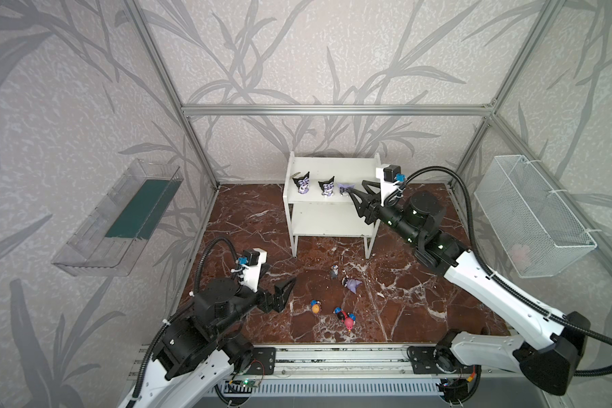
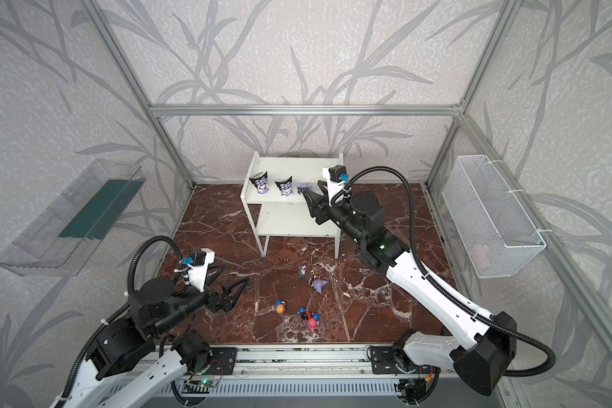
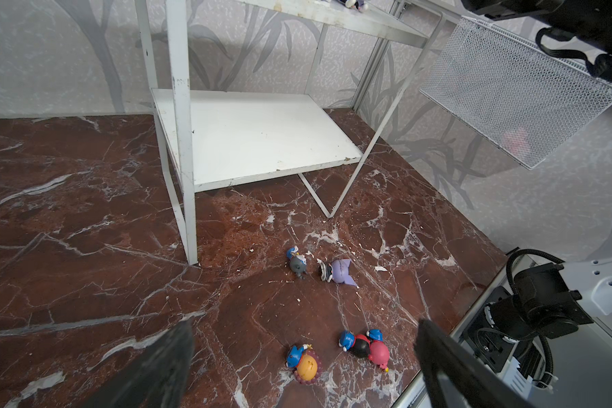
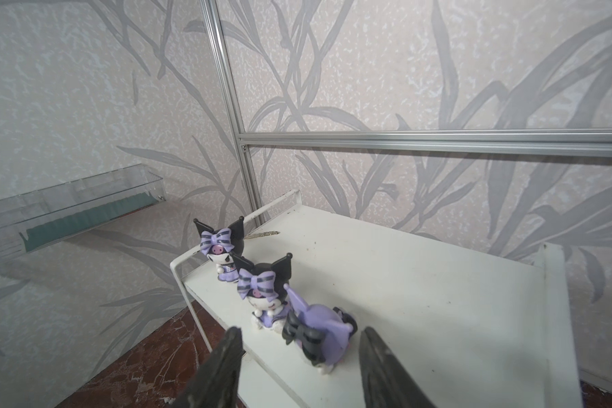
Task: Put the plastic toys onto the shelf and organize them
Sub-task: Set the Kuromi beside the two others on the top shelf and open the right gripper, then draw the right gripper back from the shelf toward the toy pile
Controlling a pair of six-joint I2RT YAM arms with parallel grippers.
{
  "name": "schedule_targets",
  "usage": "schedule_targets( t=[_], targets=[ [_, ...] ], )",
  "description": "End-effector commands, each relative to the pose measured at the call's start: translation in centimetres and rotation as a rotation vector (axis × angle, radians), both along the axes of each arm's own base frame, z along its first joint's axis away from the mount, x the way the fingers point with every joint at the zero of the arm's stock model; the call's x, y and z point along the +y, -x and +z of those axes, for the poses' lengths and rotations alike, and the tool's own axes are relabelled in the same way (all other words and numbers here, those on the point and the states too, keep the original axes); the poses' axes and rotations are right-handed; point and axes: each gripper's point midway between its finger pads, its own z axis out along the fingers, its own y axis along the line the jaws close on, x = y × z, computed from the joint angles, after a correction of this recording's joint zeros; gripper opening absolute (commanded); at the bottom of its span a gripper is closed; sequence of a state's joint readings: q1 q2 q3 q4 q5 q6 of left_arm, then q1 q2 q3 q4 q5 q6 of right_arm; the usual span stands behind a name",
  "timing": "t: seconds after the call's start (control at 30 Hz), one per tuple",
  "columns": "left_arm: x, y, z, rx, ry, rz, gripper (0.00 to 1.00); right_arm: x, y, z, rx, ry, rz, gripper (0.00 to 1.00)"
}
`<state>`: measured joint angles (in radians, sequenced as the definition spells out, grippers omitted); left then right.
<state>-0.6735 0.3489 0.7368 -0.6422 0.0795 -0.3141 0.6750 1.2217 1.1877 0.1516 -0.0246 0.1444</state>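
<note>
Right claw (image 4: 301, 332), half spread, straddles a lavender toy (image 4: 322, 328) on the top board of the shelf (image 1: 333, 166), beside two black toys (image 1: 301, 183); contact is unclear. Left claw (image 3: 302, 323) gapes wide above the desk (image 1: 421, 282), where five more toys (image 1: 351, 284) lie before the shelf.

clear tray (image 1: 85, 247) and mesh basket (image 1: 520, 205) flank the marble floor (image 1: 421, 293).

I read the shelf (image 1: 333, 166) as white, the two black figurines (image 4: 221, 247) with lilac striped bows, the lavender figurine (image 4: 324, 330) with a black bow, and the bench (image 1: 421, 300) red-brown, veined white.
</note>
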Motion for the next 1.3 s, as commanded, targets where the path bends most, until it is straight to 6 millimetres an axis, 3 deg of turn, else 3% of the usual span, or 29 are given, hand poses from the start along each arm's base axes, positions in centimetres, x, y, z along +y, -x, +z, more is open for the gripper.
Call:
schedule_targets(
  t=[0.0,0.17,0.27,0.67,1.0,1.27],
  targets=[
    [-0.1,0.1,-0.1,-0.004,0.002,-0.008,0.99,-0.2,1.1,1.5,-0.01,0.044,0.031,0.46],
    [-0.3,0.0,-0.2,0.001,0.0,-0.013,0.99,1.9,2.1,2.0,0.052,0.056,0.157,0.3],
    [-0.3,0.0,-0.2,-0.001,0.002,-0.012,0.99,3.5,2.5,1.3,0.067,0.082,0.179,0.26],
    [-0.1,0.3,0.0,-0.007,0.011,-0.014,0.99,7.1,1.9,-1.1,0.108,0.143,0.18,0.25],
    [0.0,0.4,0.1,-0.012,0.015,-0.014,0.99,8.3,0.7,-3.4,0.111,0.207,0.071,0.24],
    [0.2,0.5,0.3,-0.02,0.021,-0.011,0.99,8.1,-0.2,-3.8,0.1,0.209,0.002,0.24]
  ],
)
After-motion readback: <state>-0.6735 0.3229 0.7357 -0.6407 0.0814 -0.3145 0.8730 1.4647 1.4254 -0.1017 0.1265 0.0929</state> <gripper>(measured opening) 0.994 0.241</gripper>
